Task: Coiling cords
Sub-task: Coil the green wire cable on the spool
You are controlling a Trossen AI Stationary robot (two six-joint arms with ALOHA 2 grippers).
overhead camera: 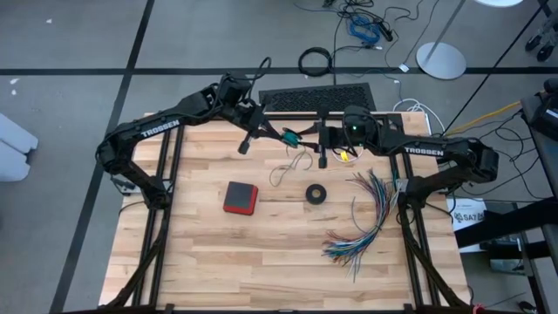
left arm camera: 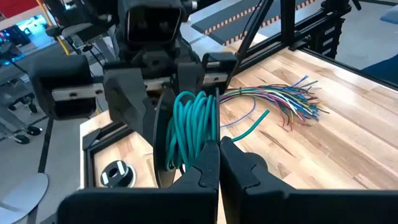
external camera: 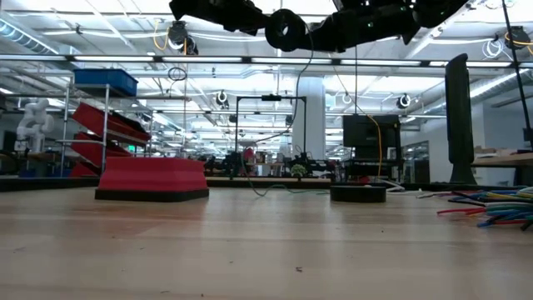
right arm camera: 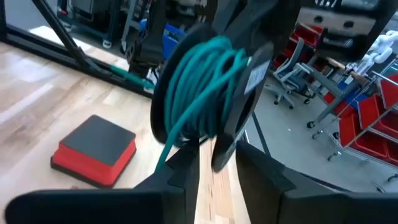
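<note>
The teal-green cord [left arm camera: 189, 127] is wound in several turns on a black flanged spool [right arm camera: 239, 93], held well above the table between both grippers [overhead camera: 288, 137]. Its loose end [left arm camera: 252, 127] hangs free. My left gripper [left arm camera: 219, 149] is shut at the spool's rim just under the coil. My right gripper [right arm camera: 219, 163] comes at the spool from the opposite side and is part open at a flange. The white cord [overhead camera: 292, 166] lies slack on the table below, and its round black-and-white piece [left arm camera: 118, 174] rests on the wood. My left gripper meets the spool's rim [left arm camera: 215, 134] beside the teal turns with its two fingers closed together. My own fingers hide whether they pinch the rim or a strand. The spool is lifted clear. My right gripper is at the edge of the labelled flange [right arm camera: 225, 146] with its two fingers apart. The spool stands above the fingers, clear of the table, and a teal strand [right arm camera: 166, 155] runs down beside one finger.
A red box with a black top [overhead camera: 240, 198] lies left of centre. A small black ring [overhead camera: 316, 194] lies at the centre, and a fanned bundle of multicoloured wires [overhead camera: 366, 218] lies to the right. A black grille [overhead camera: 316, 98] sits at the far edge.
</note>
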